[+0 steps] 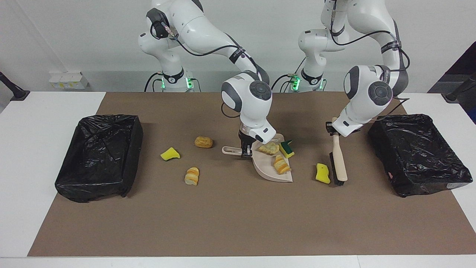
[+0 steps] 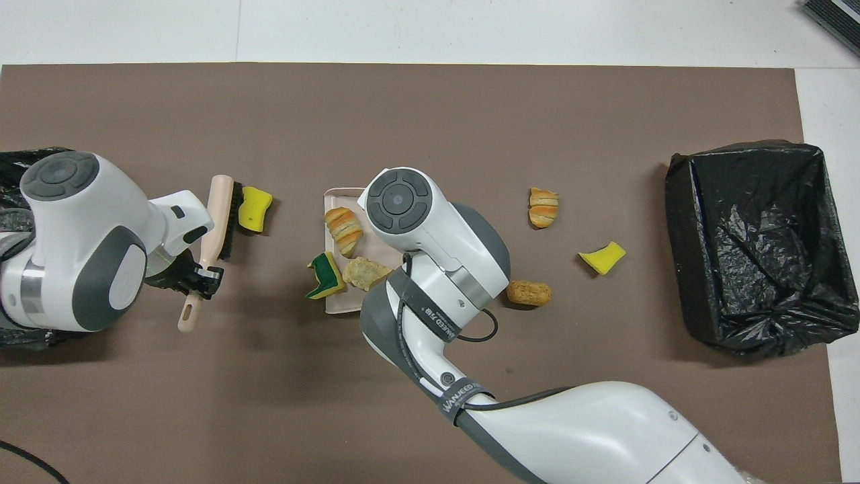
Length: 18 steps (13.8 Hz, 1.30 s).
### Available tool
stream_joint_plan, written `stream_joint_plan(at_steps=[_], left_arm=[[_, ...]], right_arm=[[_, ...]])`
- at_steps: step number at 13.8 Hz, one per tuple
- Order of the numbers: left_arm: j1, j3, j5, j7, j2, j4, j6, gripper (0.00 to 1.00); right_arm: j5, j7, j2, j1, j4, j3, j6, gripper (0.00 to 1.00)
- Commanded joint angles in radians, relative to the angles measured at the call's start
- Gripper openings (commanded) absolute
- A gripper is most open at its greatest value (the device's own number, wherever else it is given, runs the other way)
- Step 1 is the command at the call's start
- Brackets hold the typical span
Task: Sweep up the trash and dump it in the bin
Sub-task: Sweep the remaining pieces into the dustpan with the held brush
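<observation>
My right gripper (image 1: 245,150) is shut on the handle of the beige dustpan (image 1: 273,175), which lies flat on the mat; the wrist hides that grip in the overhead view. On the dustpan (image 2: 336,199) lie a striped bread piece (image 1: 282,164) and a tan chunk (image 1: 269,148), with a green-layered sponge (image 1: 286,148) at its rim. My left gripper (image 1: 332,128) is shut on the handle of the brush (image 1: 339,163). The bristles touch the mat beside a yellow sponge (image 1: 322,173), toward the left arm's end of it. Loose trash: a bread piece (image 1: 203,142), a yellow sponge (image 1: 170,153), a striped piece (image 1: 192,175).
A black-lined bin (image 1: 132,156) stands at the right arm's end of the brown mat, and another bin (image 1: 383,137) at the left arm's end, close to the brush. The loose scraps lie between the dustpan and the right arm's bin.
</observation>
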<state>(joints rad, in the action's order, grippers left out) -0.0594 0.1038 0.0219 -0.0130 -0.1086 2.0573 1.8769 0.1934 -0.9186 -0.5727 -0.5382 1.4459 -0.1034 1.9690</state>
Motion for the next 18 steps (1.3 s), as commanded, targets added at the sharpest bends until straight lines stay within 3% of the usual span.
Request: stream_joint_plan(at_steps=[1,9,13,18], left_arm=[[-0.059,-0.007,-0.017,0.059,0.052,0.064,0.027,0.0],[-0.27,-0.006,-0.203,0.153,0.115,0.141,0.028,0.0],[-0.284,-0.007,-0.31,0.247,0.113,0.136,0.027,0.0],[-0.33,-0.001,-0.332,0.265,0.115,0.135,0.05,0.0]], right_arm=[[0.02,-0.033,-0.009,0.001,-0.005,-0.005,0.005,0.0],[0.02,-0.031,-0.009,0.001,-0.005,-0.005,0.007,0.0],[0.02,-0.032,-0.009,0.001,-0.005,-0.006,0.005,0.0],[0.02,-0.033,-0.009,0.001,-0.005,-0.006,0.005,0.0]])
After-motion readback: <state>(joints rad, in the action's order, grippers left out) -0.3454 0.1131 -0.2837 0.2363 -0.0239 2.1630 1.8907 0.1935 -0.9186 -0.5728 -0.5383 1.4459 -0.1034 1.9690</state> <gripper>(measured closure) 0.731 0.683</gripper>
